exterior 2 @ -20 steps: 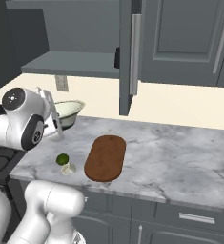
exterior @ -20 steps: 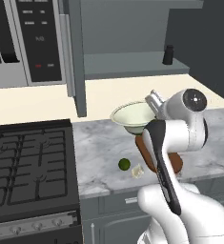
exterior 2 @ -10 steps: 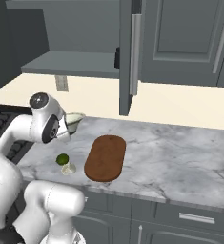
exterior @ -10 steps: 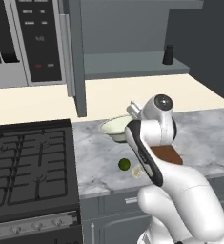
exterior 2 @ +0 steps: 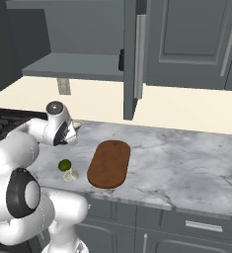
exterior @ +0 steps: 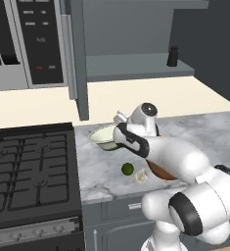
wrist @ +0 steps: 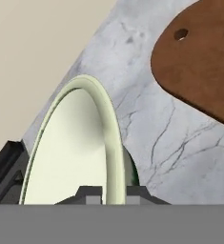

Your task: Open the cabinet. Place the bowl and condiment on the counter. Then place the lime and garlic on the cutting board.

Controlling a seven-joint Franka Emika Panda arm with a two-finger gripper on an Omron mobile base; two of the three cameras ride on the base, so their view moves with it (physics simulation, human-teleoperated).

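My gripper (wrist: 112,193) is shut on the rim of the pale cream-green bowl (wrist: 75,143), which stands tilted on edge in the hand view. In the left base view the bowl (exterior: 103,137) hangs low over the marbled counter (exterior: 102,166) close to the stove, with the gripper (exterior: 116,140) at its right rim; whether it touches the stone I cannot tell. The lime (exterior: 127,169) and garlic (exterior: 141,177) lie near the counter's front edge, left of the oval cutting board (exterior 2: 109,164). The dark condiment (exterior: 172,56) stands on the open cabinet's shelf (exterior: 136,66).
A black stove top (exterior: 28,171) borders the counter on the left, with a microwave (exterior: 35,41) above it. The open cabinet door (exterior: 80,59) juts out over the counter's back. Bare stone (exterior 2: 186,163) stretches right of the board.
The arm has swung left and down, carrying the bowl from higher up, left of the cutting board, to low over the counter near the stove. Lime, garlic and board have stayed put.
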